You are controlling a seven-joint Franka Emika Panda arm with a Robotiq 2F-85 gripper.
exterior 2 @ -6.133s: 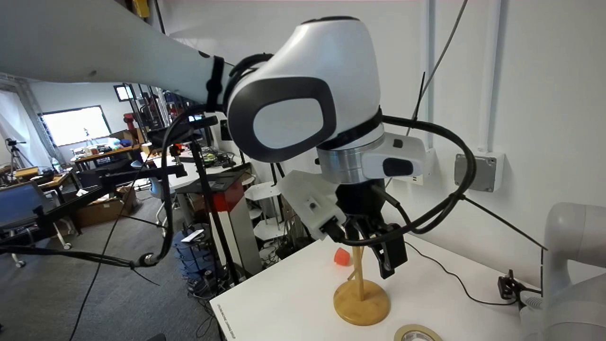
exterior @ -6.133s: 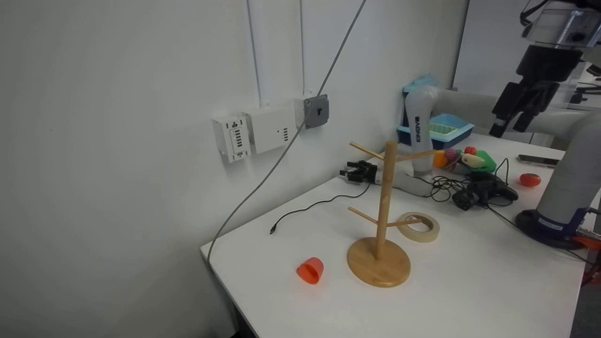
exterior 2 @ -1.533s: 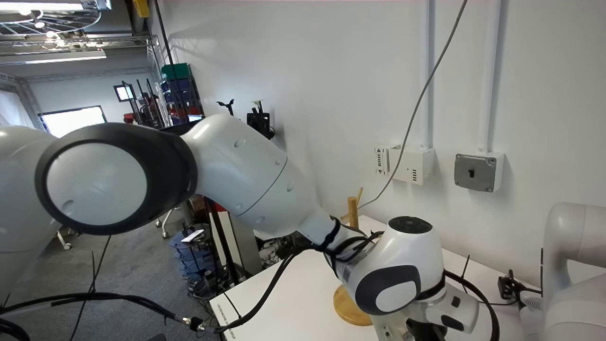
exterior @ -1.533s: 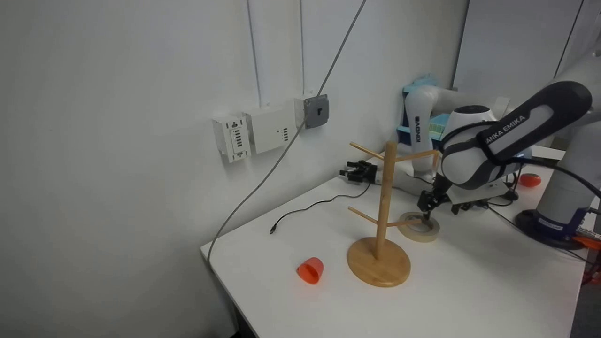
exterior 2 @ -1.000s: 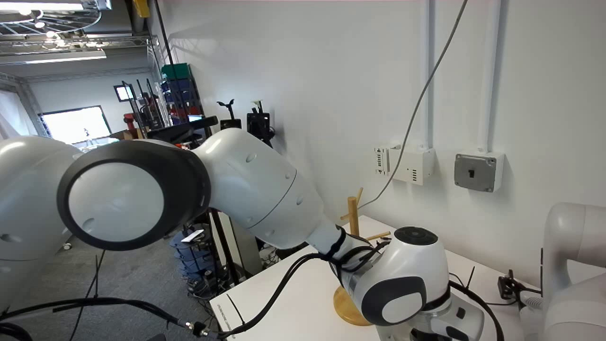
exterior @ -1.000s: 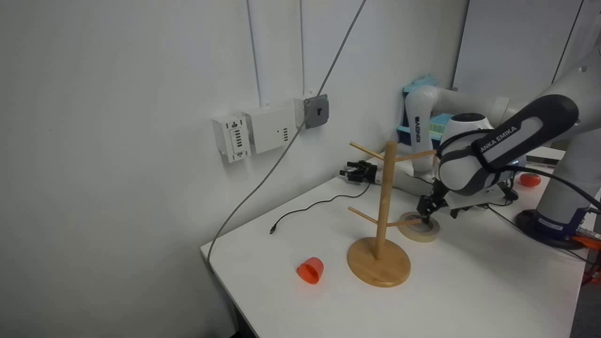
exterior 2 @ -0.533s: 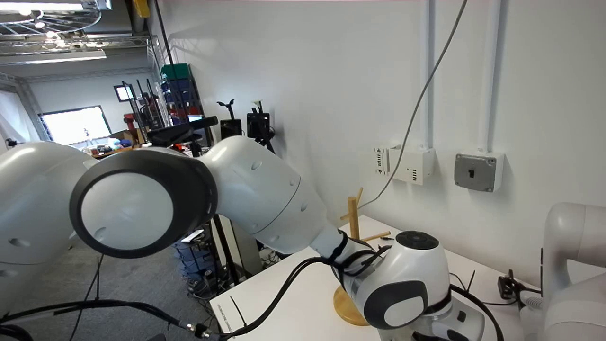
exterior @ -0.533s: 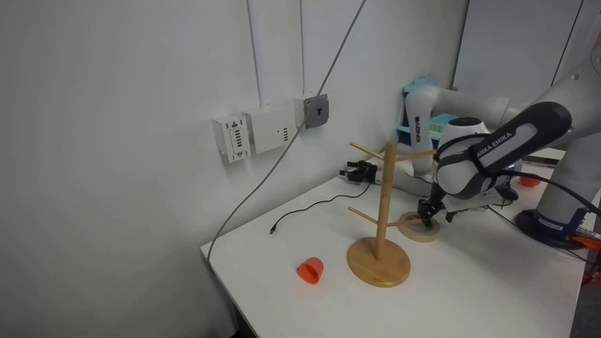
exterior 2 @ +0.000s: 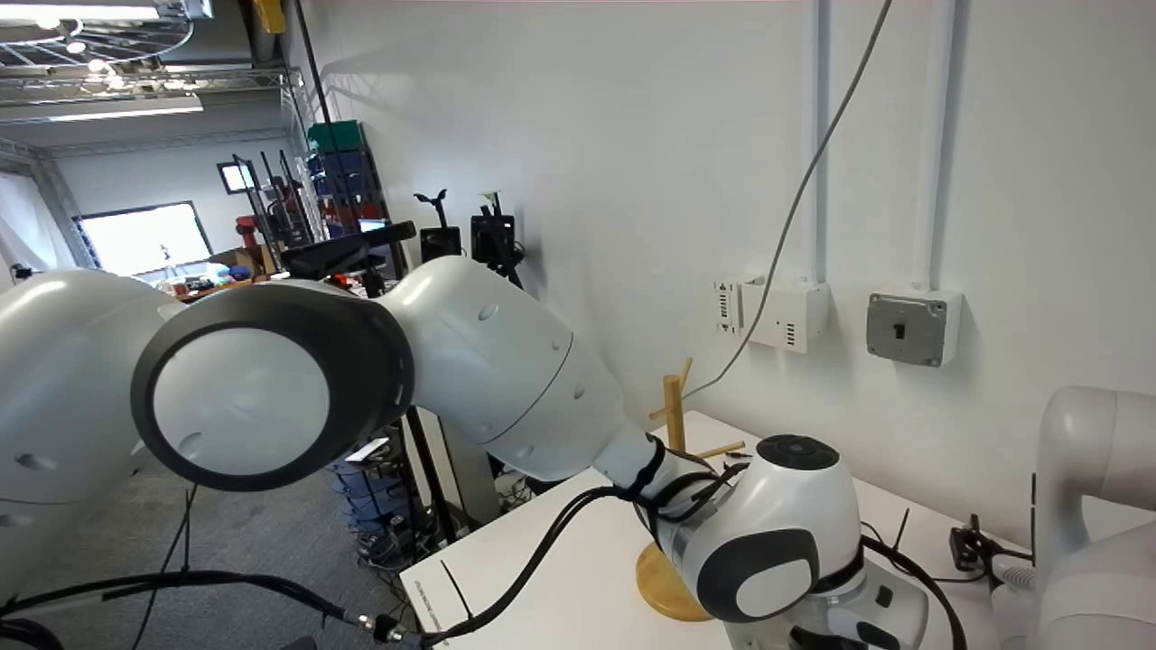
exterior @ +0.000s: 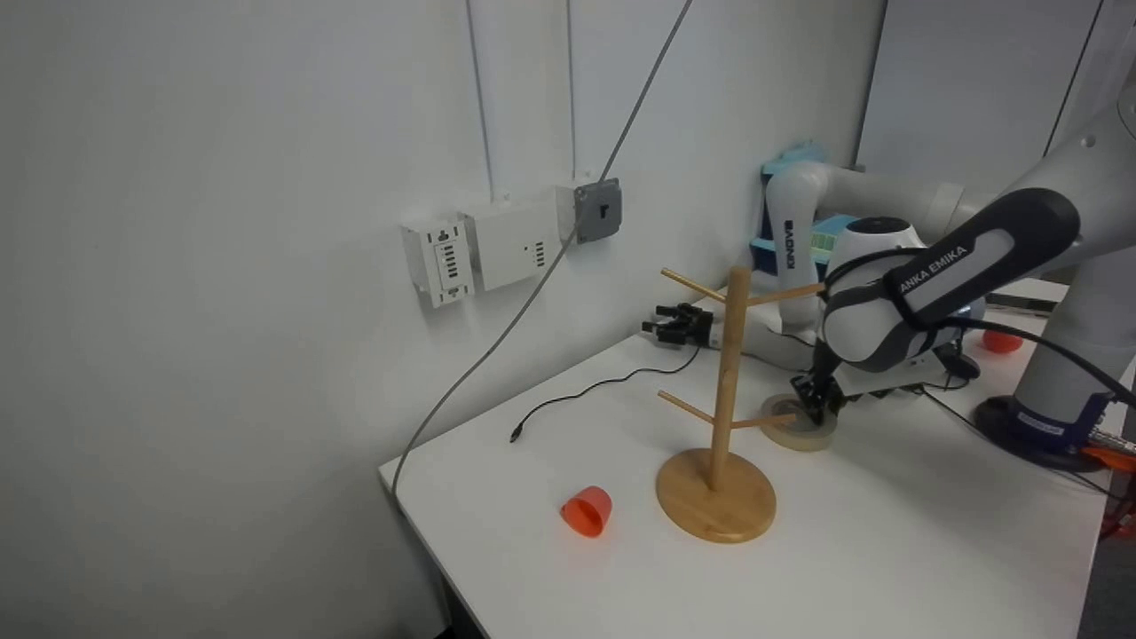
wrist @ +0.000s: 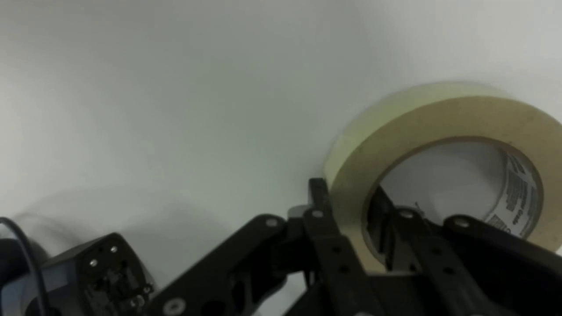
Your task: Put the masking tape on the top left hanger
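The masking tape [wrist: 474,116], a beige ring, lies at the right in the wrist view. My gripper [wrist: 349,195] is shut on its wall, one finger outside the ring and one inside the hole. In an exterior view the tape [exterior: 803,439] is low at the table, behind the lower right peg of the wooden stand [exterior: 729,373], with the gripper [exterior: 824,410] coming down at its far side. The stand's top left hanger [exterior: 692,284] is a bare peg. The arm hides the tape and fingertips in an exterior view where part of the stand [exterior 2: 675,415] shows.
An orange-red cup [exterior: 586,512] lies left of the stand's base [exterior: 715,506]. A black cable [exterior: 612,382] runs along the wall side. Another arm [exterior: 790,240] with a black gripper [exterior: 682,326] rests behind. A black device [wrist: 92,276] sits lower left in the wrist view.
My arm has come down from high above the table to the tape. In the last half second the fingers have shut on its wall, and the tape has shifted slightly right.
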